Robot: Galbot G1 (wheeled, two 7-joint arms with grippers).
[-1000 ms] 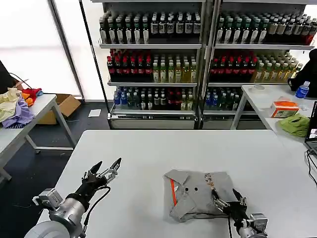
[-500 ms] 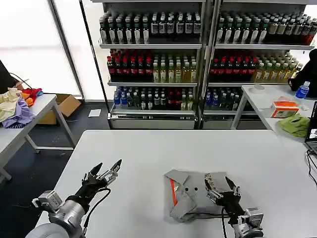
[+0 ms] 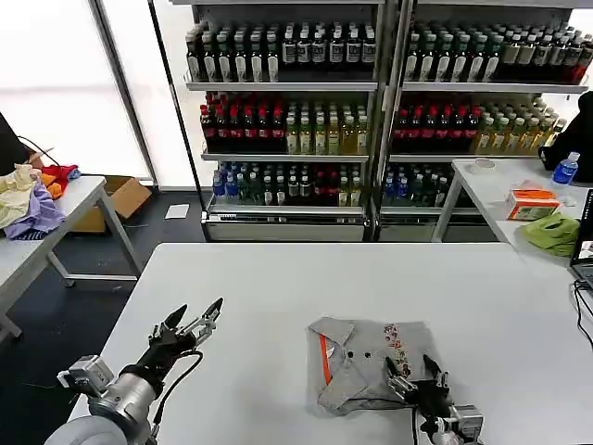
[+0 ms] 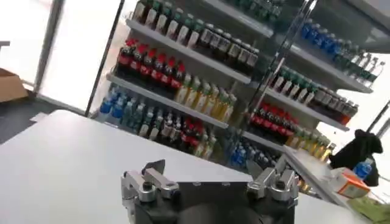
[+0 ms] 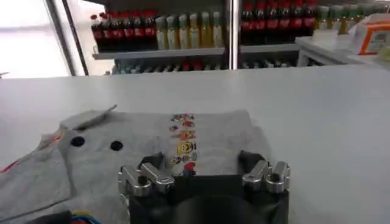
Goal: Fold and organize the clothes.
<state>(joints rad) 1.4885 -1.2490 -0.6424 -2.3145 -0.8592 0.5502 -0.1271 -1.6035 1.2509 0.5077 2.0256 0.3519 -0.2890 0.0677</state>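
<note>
Grippers sit nearest to us, at the near edge of the white table point(image 3: 278, 287). Our right gripper point(image 3: 414, 373) rests low over the near right part of the grey shirt point(image 3: 361, 362), its two fingers spread apart with nothing between them; in the right wrist view the right gripper point(image 5: 204, 173) has its fingertips point(image 5: 152, 163) down at the cloth just below the column of small coloured prints point(image 5: 183, 137). Our left gripper point(image 3: 196, 315) hovers above bare table well to the left of the shirt, fingers parted and empty, as the left wrist view also shows point(image 4: 210, 173).

The shirt lies folded in a rough square right of the table's centre, with an orange-lined placket point(image 3: 323, 360) on its left side and two dark buttons point(image 3: 358, 353) beside it.

Farther off we see another table point(image 3: 37, 236) on the left with a heap of coloured clothes point(image 3: 32, 199), and one on the right carrying a green cloth point(image 3: 551, 232) and an orange box point(image 3: 531, 204). Behind all stand shelves of bottled drinks point(image 3: 371, 102).
</note>
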